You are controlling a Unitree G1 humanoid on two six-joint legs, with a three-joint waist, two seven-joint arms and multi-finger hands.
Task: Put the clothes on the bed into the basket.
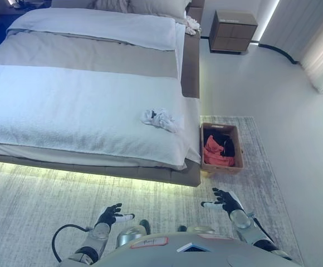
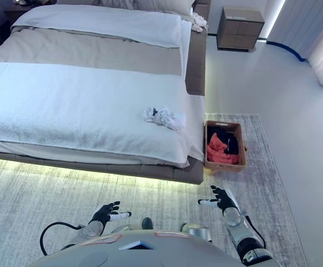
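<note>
Brown nightstand (image 1: pixel 233 31) stands beyond bed (image 1: pixel 83 105), basket (image 1: pixel 221 148).

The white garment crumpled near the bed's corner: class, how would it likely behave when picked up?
The white garment lies in a creased heap, so it is probably floppy and would droop. It looks thin, so probably light. Loose folds might trail or snag on the bed.

Two silver-grey arms reach forward from the bottom edge. The left hand (image 1: pixel 110 214) is held low at lower left, its fingers loosely spread and holding nothing. The right hand (image 1: pixel 224 200) is raised slightly higher at lower right, fingers likewise spread and empty.
</note>
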